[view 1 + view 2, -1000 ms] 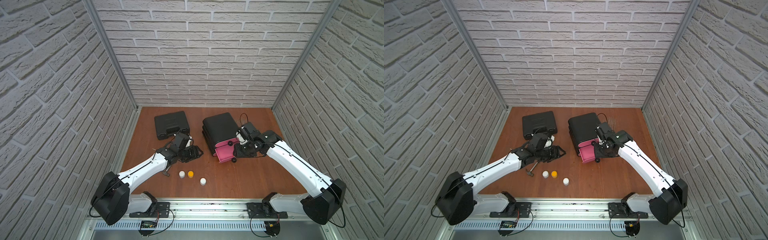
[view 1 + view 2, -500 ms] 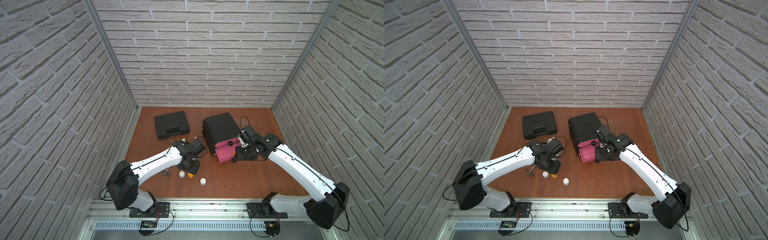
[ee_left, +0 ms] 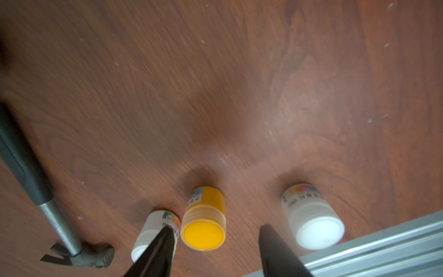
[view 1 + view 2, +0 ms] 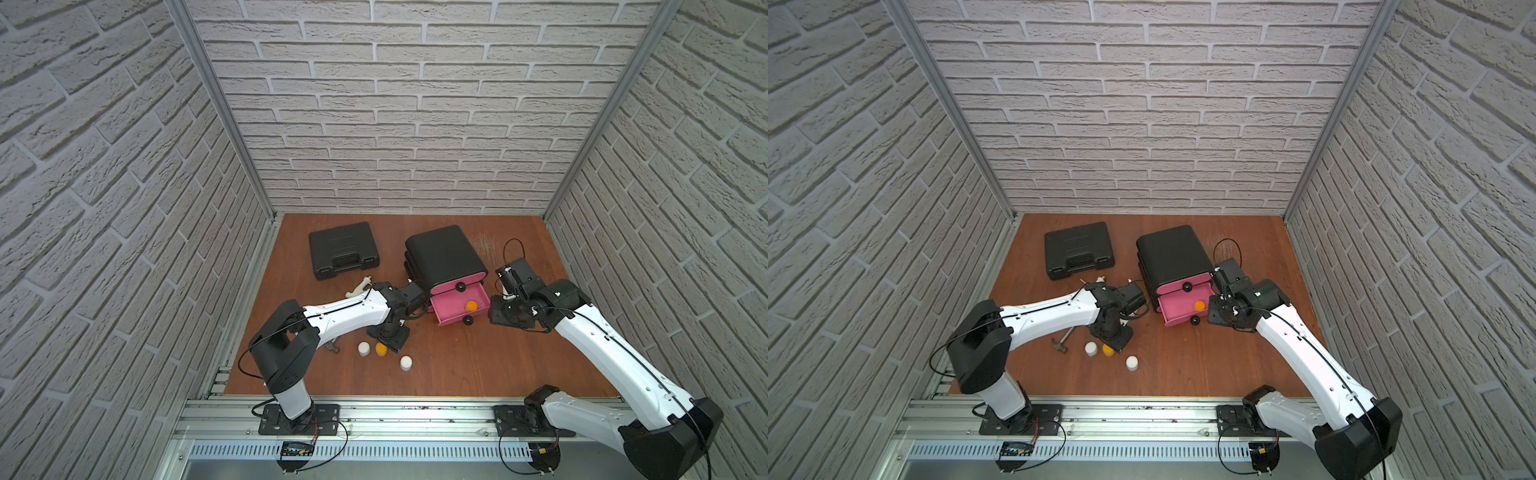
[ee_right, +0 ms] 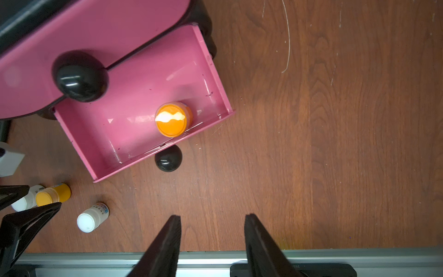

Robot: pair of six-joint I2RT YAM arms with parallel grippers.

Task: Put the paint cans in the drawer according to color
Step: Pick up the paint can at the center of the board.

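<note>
The left gripper (image 3: 215, 229) hangs low over the wood table (image 3: 215, 84) with its two black fingers (image 3: 159, 249) standing apart. The yellow paint can on the table (image 3: 203, 227) stands upright between them. One finger is in front of the white paint can by the hammer (image 3: 153, 223), and I cannot tell if it touches that can. There is a bare gap between the yellow can and the second finger, so the left gripper has hold of nothing. The other white paint can (image 3: 311, 220) stands past that second finger, a little apart. The hammer (image 3: 58, 224) lies flat near the first white can. The right gripper (image 5: 212, 217) is over bare table just beside the open pink drawer (image 5: 124, 134). Its fingers (image 5: 167, 239) are apart too, with only wood showing between them. The orange paint can in the drawer (image 5: 173, 119) stands upright near the front wall, close to one corner. That drawer sticks out from the black chest of drawers (image 4: 444, 257), under the shut top drawer (image 5: 96, 31). In both top views a black tool case (image 4: 343, 254) lies flat beside the chest.
</note>
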